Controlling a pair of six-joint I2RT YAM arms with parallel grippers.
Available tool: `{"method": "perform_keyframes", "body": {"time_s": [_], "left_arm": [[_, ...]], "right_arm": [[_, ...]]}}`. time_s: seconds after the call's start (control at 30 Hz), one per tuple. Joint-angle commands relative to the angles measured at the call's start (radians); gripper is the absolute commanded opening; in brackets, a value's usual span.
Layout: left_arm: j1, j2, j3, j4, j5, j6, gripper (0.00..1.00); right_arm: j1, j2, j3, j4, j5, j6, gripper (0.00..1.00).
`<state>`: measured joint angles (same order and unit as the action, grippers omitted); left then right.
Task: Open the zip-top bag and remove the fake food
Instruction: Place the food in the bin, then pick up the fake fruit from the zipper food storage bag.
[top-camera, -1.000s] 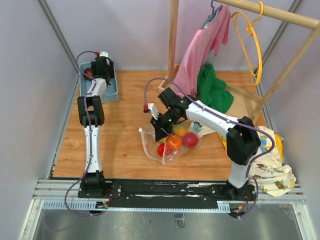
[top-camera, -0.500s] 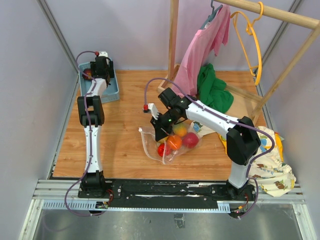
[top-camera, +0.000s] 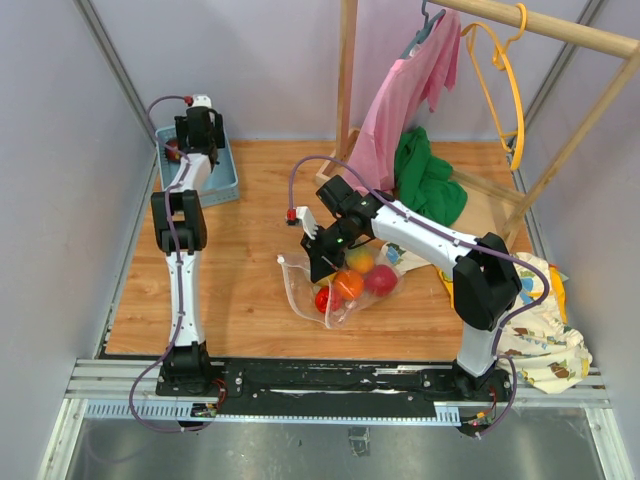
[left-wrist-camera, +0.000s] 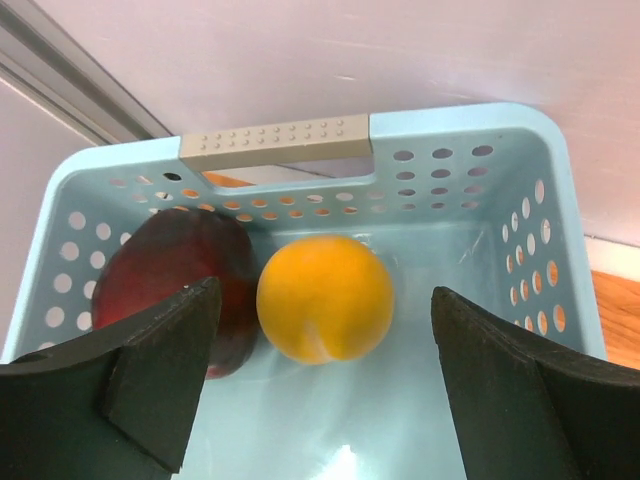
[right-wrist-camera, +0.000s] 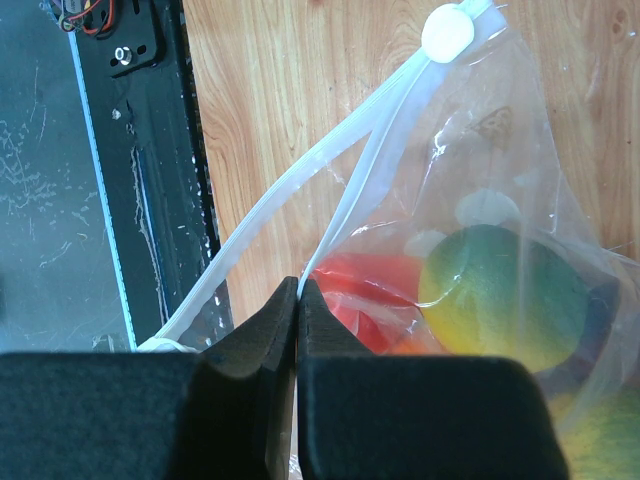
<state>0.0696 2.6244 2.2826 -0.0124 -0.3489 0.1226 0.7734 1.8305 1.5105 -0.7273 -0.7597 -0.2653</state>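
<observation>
Mid-table, the clear dotted plastic zip-top bag (top-camera: 300, 287) gapes, round plastic fake food (top-camera: 349, 284) inside; the right gripper (right-wrist-camera: 298, 292) is clenched on its limp, slippery lip (the stiffer zip strip (right-wrist-camera: 400, 85) likely grips better). Farther back, the left gripper (left-wrist-camera: 320, 305) hangs released over a pale-blue perforated basket (left-wrist-camera: 275, 143).

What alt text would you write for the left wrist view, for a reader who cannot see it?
A pale blue basket holds an orange fruit and a dark red fruit side by side. The open, empty left tool hovers above them.
</observation>
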Motion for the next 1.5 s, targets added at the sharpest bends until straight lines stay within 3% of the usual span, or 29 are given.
{"method": "perform_keyframes", "body": {"time_s": [0.0,0.17,0.3,0.53,0.7,1.03,1.13,1.27,1.47], "left_arm": [[0.001,-0.09,-0.022,0.039,-0.034,-0.025,0.9],[0.001,-0.157,-0.067,0.018,-0.045,-0.081,0.91],[0.001,-0.276,-0.173,-0.022,0.023,-0.228,0.91],[0.001,-0.605,-0.6,0.033,0.344,-0.55,0.87],[0.002,-0.862,-0.927,0.137,0.568,-0.657,0.83],[0.002,-1.33,-1.374,0.163,0.879,-0.822,0.74],[0.001,-1.513,-1.512,0.138,0.916,-0.843,0.7],[-0.011,-1.756,-1.698,0.12,0.963,-0.919,0.56],[-0.117,-2.041,-1.902,0.144,0.948,-1.067,0.49]], "right_arm": [[-0.011,-0.026,0.001,-0.002,-0.024,-0.001,0.01],[-0.01,-0.034,0.003,-0.001,-0.018,-0.003,0.01],[-0.01,-0.04,0.008,-0.003,-0.019,-0.004,0.01],[-0.01,-0.062,0.006,-0.005,-0.01,-0.007,0.01],[-0.011,-0.083,-0.005,-0.005,0.004,-0.015,0.01],[-0.012,-0.116,-0.018,-0.006,-0.005,-0.034,0.01],[-0.012,-0.121,-0.022,-0.005,0.001,-0.039,0.01],[-0.012,-0.127,-0.022,-0.007,0.0,-0.043,0.01],[-0.012,-0.139,-0.032,-0.005,-0.008,-0.048,0.01]]}}
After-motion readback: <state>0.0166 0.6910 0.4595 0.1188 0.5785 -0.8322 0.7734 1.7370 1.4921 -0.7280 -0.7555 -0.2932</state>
